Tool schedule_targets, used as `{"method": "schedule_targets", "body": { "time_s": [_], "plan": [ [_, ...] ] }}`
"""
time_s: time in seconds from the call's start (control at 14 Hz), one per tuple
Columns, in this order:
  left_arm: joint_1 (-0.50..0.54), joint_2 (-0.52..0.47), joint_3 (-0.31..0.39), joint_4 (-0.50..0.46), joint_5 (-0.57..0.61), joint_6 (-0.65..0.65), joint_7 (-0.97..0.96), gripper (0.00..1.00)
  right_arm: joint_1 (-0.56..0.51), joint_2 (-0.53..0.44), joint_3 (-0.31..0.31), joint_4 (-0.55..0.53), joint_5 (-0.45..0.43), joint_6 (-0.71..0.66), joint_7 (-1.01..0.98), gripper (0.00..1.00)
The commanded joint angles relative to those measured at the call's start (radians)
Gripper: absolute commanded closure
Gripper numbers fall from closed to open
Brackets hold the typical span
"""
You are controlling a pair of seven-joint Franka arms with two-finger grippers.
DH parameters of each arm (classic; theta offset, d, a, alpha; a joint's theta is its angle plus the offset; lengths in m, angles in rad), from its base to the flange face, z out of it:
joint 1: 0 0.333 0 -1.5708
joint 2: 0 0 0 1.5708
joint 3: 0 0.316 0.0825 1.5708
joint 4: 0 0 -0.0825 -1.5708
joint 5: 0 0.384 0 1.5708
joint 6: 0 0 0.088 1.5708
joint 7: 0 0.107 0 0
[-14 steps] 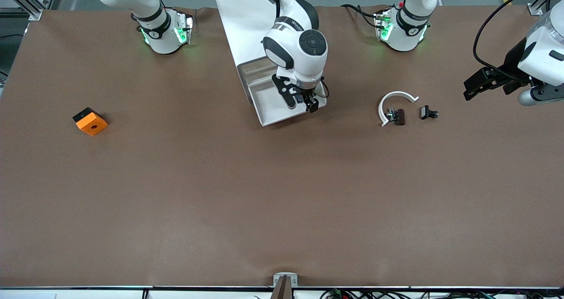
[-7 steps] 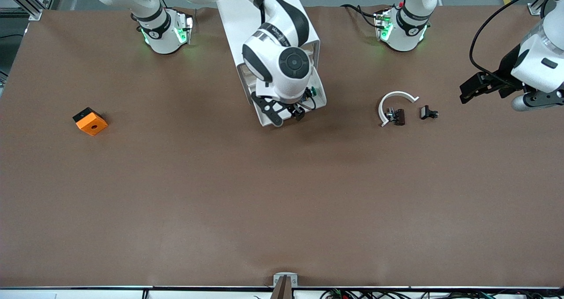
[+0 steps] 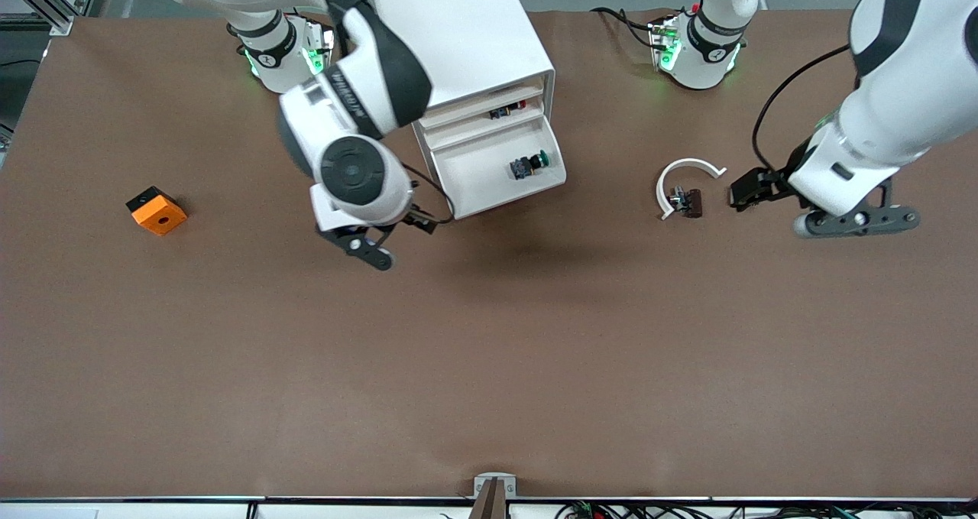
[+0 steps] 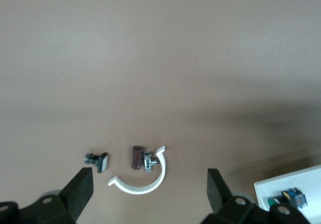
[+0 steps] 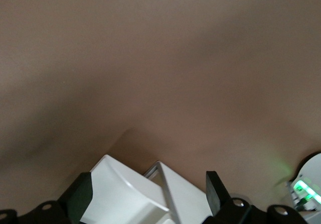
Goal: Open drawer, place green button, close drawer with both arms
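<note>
Right black two-finger gripper [image 3: 382, 245] hanging released over bare brown table [image 3: 489, 366], just beside wide shallow white drawer [image 3: 467, 198], holding nothing. Left black two-finger gripper [image 4: 150, 196] spread, hovering over white curved strip part [image 3: 685, 185]. Closing calling for square, even push on pale front. Tiny green-capped push-button [image 3: 529, 164] lying inside open drawer.

The cabinet [image 3: 466, 37] stands between the two arm bases, its lowest drawer [image 3: 497, 171] pulled out toward the front camera with the button [image 3: 529, 164] lying in it. Toward the left arm's end of the table lies a curved strip [image 3: 685, 175] with a small part [image 3: 690, 202] touching it. A cube [image 3: 156, 210] lies well apart toward the right arm's end.
</note>
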Motion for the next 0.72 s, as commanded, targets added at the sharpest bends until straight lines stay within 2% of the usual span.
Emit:
{"method": "schedule_targets", "body": {
  "time_s": [0.0,0.14,0.29,0.64],
  "plan": [
    [-0.033,0.074,-0.031,-0.009,0.021,0.046,-0.005,0.00,-0.099,-0.046,0.015,-0.014,-0.026,-0.062,-0.200,0.00],
    [-0.064,0.100,-0.031,-0.070,0.022,0.131,-0.005,0.00,-0.159,-0.070,0.017,-0.016,-0.071,-0.102,-0.334,0.00],
    [-0.078,0.145,-0.034,-0.113,0.021,0.217,-0.005,0.00,-0.224,-0.101,0.015,-0.016,-0.077,-0.133,-0.466,0.00],
    [-0.177,0.271,-0.033,-0.139,0.021,0.345,-0.006,0.00,-0.362,-0.130,0.015,-0.011,-0.157,-0.165,-0.756,0.00]
  ]
}}
